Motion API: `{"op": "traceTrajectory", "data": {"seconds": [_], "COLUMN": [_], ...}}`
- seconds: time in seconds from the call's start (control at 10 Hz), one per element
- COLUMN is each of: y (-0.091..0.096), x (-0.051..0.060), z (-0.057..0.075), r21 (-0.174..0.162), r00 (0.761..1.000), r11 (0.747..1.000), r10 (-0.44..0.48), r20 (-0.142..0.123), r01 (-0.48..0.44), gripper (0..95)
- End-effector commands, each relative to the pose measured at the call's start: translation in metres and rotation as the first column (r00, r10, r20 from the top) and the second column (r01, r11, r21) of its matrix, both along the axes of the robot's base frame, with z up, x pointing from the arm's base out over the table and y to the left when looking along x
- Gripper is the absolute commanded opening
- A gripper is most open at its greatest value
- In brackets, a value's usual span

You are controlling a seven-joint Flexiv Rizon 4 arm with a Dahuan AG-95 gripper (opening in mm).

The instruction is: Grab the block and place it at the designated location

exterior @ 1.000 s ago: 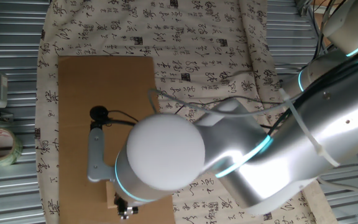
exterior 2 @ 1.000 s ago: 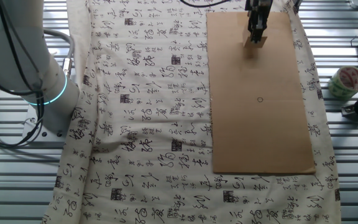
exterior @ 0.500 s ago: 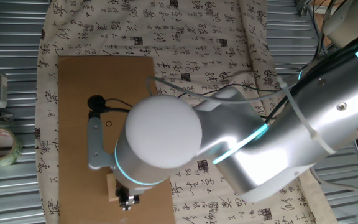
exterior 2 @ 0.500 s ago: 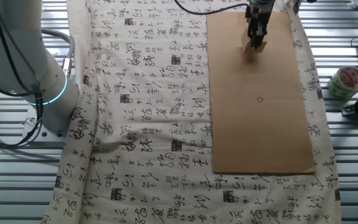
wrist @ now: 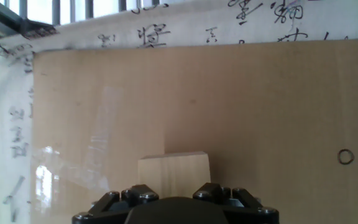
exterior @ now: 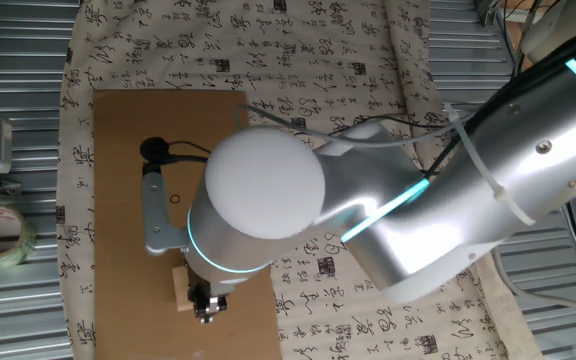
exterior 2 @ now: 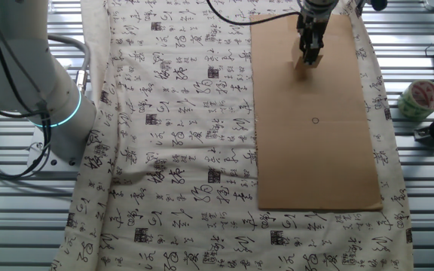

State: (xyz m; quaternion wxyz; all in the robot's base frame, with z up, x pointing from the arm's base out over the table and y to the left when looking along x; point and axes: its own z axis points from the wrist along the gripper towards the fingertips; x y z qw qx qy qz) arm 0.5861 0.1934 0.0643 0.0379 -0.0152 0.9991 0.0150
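One corner of the block (exterior: 179, 289) is all one fixed view gives me; my own arm (exterior: 388, 210) covers the rest of it and most of my end effector (exterior: 206, 308). In the hand view the block's (wrist: 173, 169) lower part is cut off behind the end effector (wrist: 176, 208), which is clamped on it. In the other fixed view the block (exterior 2: 310, 58) sits near the far end of the cardboard sheet (exterior 2: 330, 165), whether lifted or resting I cannot tell. The circle (exterior 2: 315, 120) lies well apart on bare cardboard. A tape roll (exterior 2: 417, 99) stands off the cloth (exterior 2: 172, 135) on the tabletop (exterior 2: 420, 173).
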Motion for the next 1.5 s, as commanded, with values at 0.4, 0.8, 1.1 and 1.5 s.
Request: {"op": "traceTrajectory", "data": {"seconds": [0.4,0.8,1.1,1.5], "y": [-0.020,-0.026,-0.031,-0.050], "x": [-0.002,-0.004,-0.004,-0.007], "z": [-0.002,-0.002,0.000,0.006], "r21": [-0.014,-0.010,0.005,0.017], "r00": [0.999,1.000,0.998,0.996], "r11": [0.999,1.000,0.999,0.995], "r10": [0.034,0.016,-0.054,-0.094], "r20": [0.007,0.012,0.009,0.003], "r01": [-0.034,-0.016,0.054,0.094], "gripper": [0.0,0.0,0.0,0.0]}}
